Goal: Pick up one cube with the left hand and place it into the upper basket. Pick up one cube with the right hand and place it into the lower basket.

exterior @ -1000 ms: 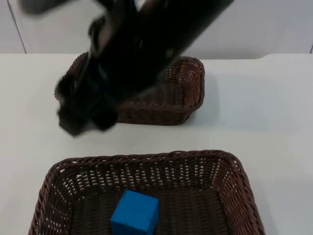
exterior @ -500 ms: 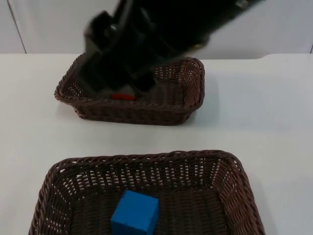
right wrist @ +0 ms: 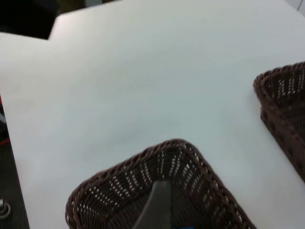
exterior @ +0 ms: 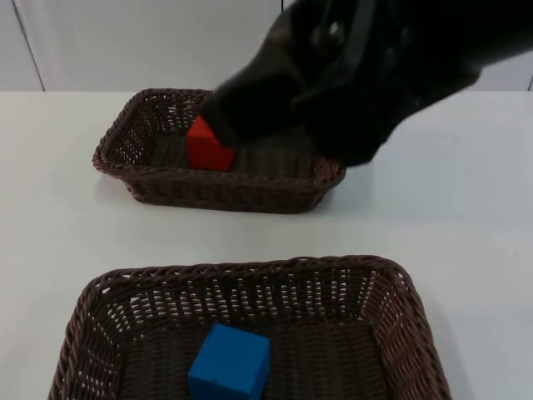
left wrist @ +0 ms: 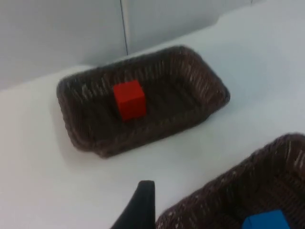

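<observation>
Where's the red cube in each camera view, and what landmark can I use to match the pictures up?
Top view: the red cube lies in the upper basket, towards its left half, next to a dark blurred arm.
Left wrist view: the red cube sits on the floor of that basket.
Right wrist view: not in it.
Shared landmark: the lower basket, which is in all three views.
</observation>
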